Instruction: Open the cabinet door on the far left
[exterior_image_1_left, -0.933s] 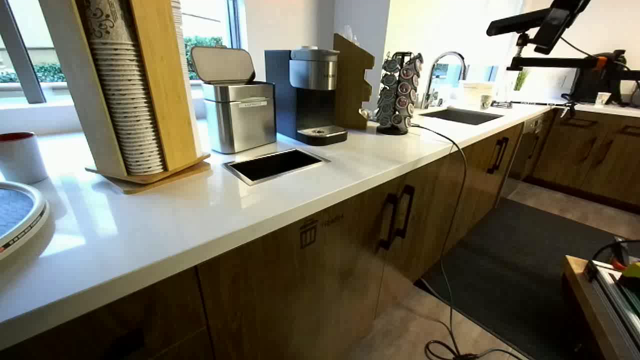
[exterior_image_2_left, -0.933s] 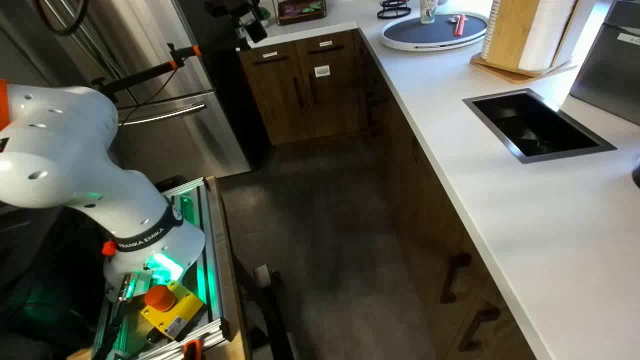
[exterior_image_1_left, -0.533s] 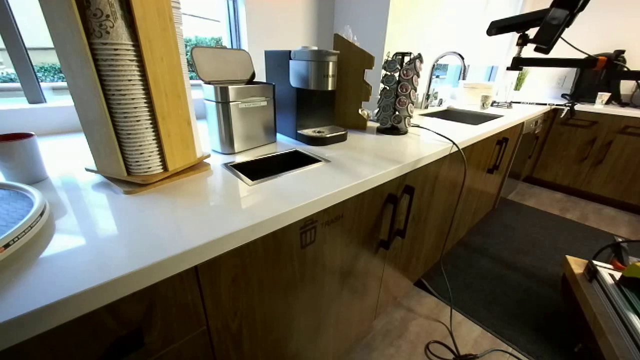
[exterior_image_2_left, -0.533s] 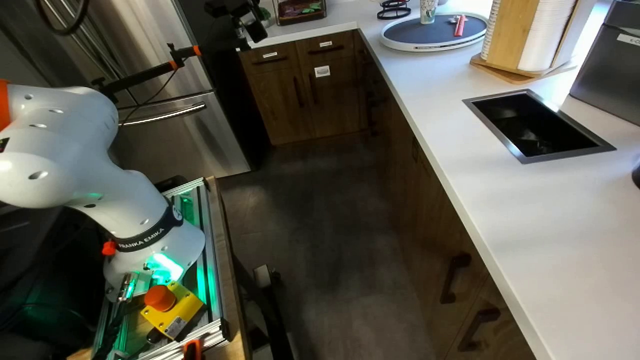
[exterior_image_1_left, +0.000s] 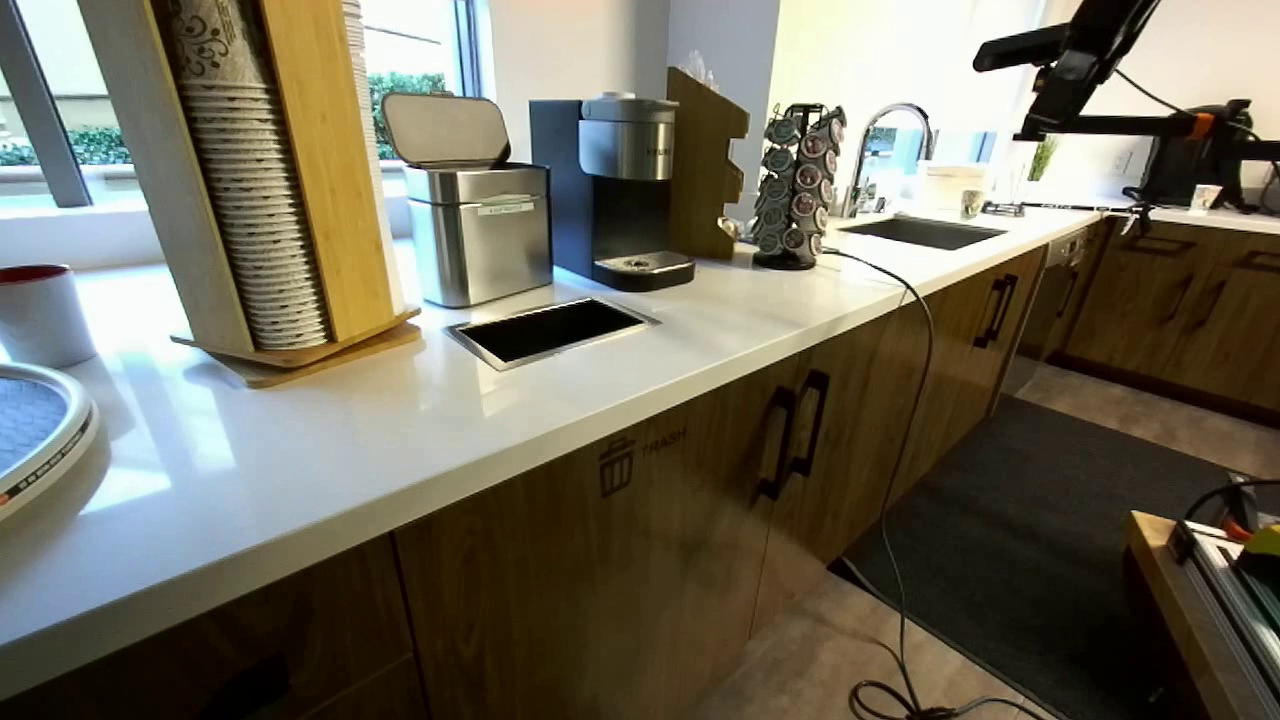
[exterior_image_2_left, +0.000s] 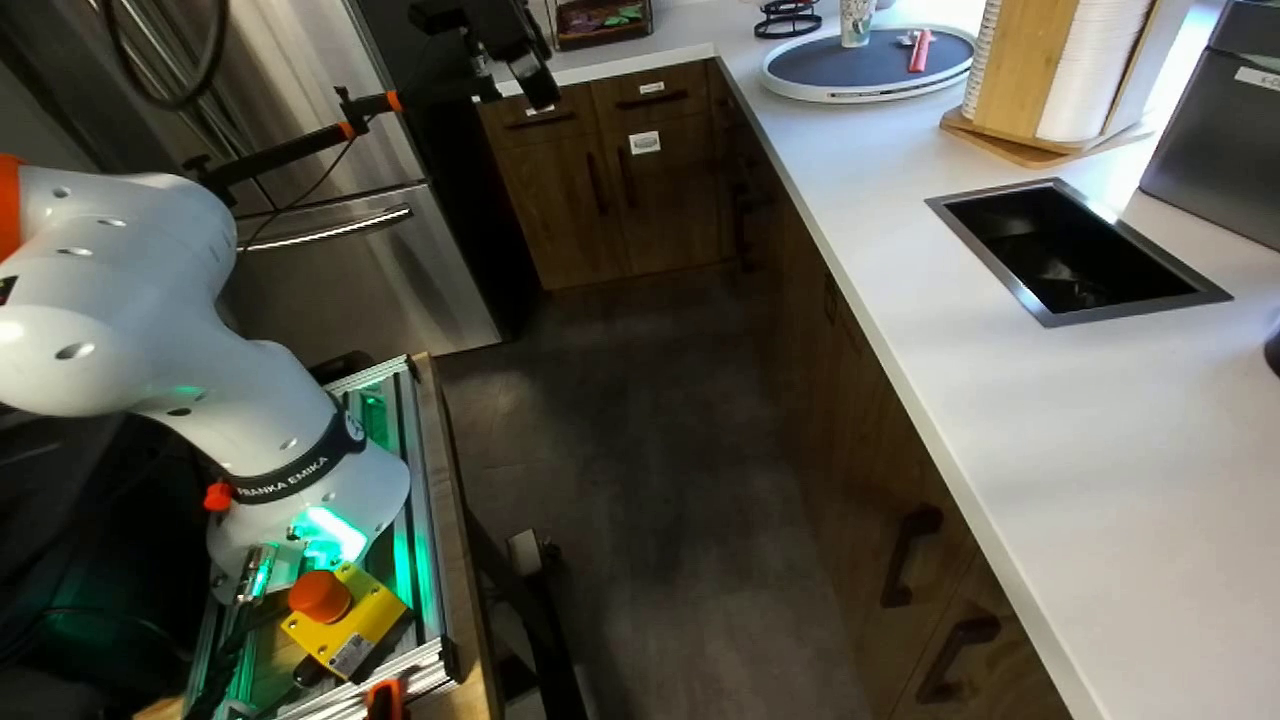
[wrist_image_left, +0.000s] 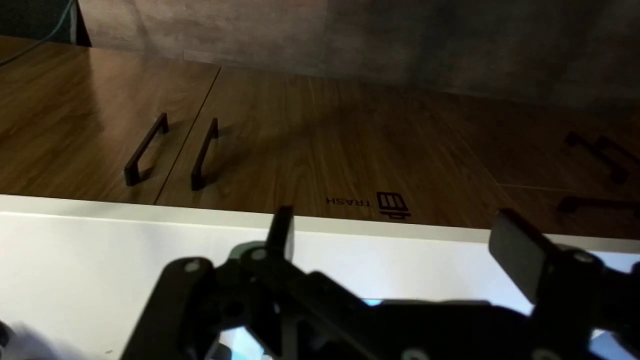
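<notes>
Two matching brown wood cabinet doors stand shut side by side under the counter, each with a black bar handle at their shared seam. The TRASH-marked door (wrist_image_left: 290, 150) shows in both exterior views (exterior_image_1_left: 560, 580) (exterior_image_2_left: 880, 450). The neighbouring door (wrist_image_left: 75, 125) is at the left of the wrist view and beyond the seam in an exterior view (exterior_image_1_left: 850, 460). Which one is meant I cannot tell. My gripper (wrist_image_left: 395, 220) is open and empty, fingertips wide apart, facing the counter edge and away from both handles. Parts of it show at the top of both exterior views (exterior_image_1_left: 1065, 90) (exterior_image_2_left: 535, 80).
The white countertop (exterior_image_1_left: 500, 430) overhangs the doors. A black cable (exterior_image_1_left: 930, 370) hangs over its edge down to the floor. More wood cabinets (exterior_image_2_left: 560, 220) and a steel fridge (exterior_image_2_left: 380, 290) stand behind. Camera bars (exterior_image_2_left: 290, 150) stick out near the arm.
In both exterior views my gripper has moved down and a little toward the counter, mostly in the last half second. A hose by the arm shifted. The doors have not moved.
</notes>
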